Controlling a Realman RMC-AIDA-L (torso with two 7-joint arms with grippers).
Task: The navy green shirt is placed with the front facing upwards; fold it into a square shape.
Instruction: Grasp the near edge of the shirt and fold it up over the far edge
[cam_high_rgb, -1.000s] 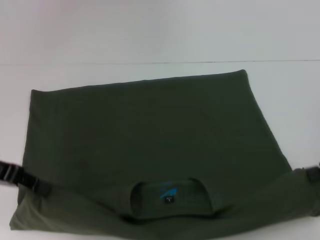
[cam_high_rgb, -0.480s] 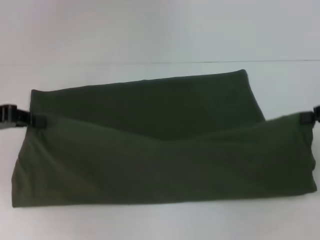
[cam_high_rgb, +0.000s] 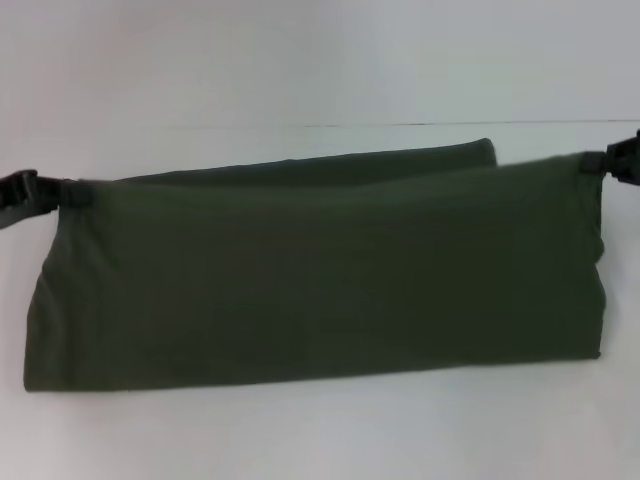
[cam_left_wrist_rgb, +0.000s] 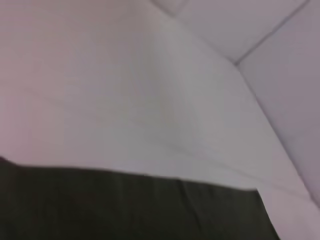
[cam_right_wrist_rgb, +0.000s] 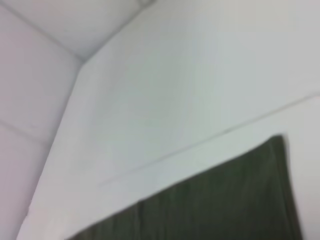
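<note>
The navy green shirt (cam_high_rgb: 320, 280) lies across the white table (cam_high_rgb: 320, 435) as a wide band, plain green side up, its lettering and collar hidden. My left gripper (cam_high_rgb: 72, 192) is shut on the folded layer's left corner. My right gripper (cam_high_rgb: 597, 162) is shut on its right corner. Between them the held edge runs close to the shirt's far edge (cam_high_rgb: 420, 158), and a narrow strip of the lower layer shows behind it. Dark green cloth of the shirt (cam_left_wrist_rgb: 125, 210) fills the low part of the left wrist view. A corner of the shirt (cam_right_wrist_rgb: 215, 205) shows in the right wrist view.
Bare white table surface runs in front of the shirt and behind it up to a pale wall (cam_high_rgb: 320, 60). The table's seam with the wall (cam_high_rgb: 500, 124) crosses just beyond the shirt's far edge.
Both grippers have carried the shirt's near edge up and away over the body. The collar and blue print are now covered, and the held edge is near the far edge.
</note>
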